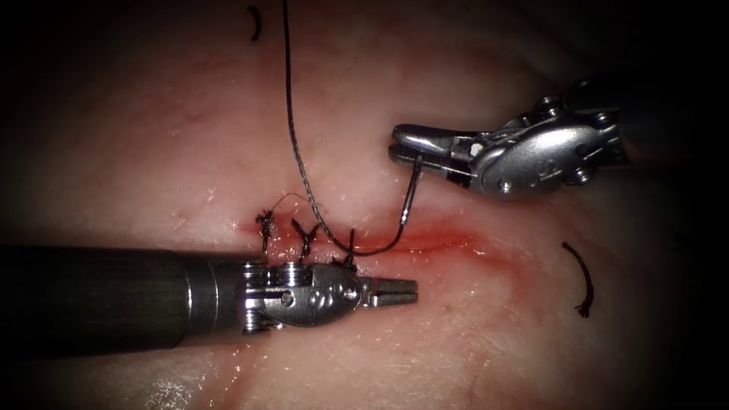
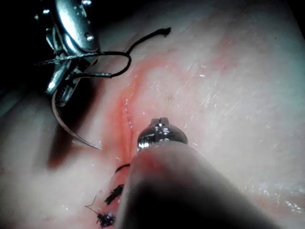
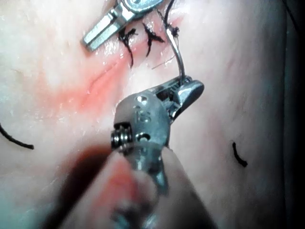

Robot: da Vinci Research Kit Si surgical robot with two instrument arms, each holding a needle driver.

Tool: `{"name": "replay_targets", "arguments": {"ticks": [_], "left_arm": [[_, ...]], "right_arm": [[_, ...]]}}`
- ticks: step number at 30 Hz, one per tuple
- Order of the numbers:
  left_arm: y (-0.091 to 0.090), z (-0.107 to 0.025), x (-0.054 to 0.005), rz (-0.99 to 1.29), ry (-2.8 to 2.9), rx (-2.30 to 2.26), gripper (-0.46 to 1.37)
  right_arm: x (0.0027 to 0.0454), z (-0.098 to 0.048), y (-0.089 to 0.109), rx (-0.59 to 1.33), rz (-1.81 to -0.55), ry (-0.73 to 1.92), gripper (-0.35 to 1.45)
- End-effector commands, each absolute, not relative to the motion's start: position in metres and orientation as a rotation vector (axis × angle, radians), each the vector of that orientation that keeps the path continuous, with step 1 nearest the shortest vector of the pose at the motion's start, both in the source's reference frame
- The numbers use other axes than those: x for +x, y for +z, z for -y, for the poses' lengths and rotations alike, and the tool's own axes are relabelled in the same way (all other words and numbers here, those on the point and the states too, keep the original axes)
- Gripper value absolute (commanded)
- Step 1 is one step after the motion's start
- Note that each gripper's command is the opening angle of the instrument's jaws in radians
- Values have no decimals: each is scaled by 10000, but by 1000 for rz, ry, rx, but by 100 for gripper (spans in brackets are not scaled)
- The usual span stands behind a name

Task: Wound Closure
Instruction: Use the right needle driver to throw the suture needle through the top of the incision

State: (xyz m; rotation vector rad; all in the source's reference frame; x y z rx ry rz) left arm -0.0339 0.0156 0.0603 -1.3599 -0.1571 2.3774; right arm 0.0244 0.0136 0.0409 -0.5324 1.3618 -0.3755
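The right tool (image 1: 402, 148), at 2 o'clock, pinches the needle (image 1: 408, 203) near its blunt end; the tip is clear of the cut (image 1: 437, 241). The left tool (image 1: 406, 291), at 6 o'clock, is pressed together and holds nothing.

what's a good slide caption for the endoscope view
Right tool holds the curved needle near its end above the cut; left tool holds nothing.

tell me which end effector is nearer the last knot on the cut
Left. Its end effector lies just below the last knot, holding nothing. The right end effector sits up and to the right of it, gripping the needle at its end.
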Motion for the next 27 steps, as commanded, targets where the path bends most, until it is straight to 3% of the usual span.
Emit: {"name": "replay_targets", "arguments": {"ticks": [1,11,27], "left_arm": [[603,-156,-339,160,2378,-1361,-35],[602,-155,-337,160,2386,-1363,-35],[611,-150,-331,164,2379,-1368,-35]], "right_arm": [[244,-134,408,-537,-1365,-375,-35],[245,-113,432,-493,-1364,-389,-35],[245,-66,486,-387,-1409,-184,-35]]}}
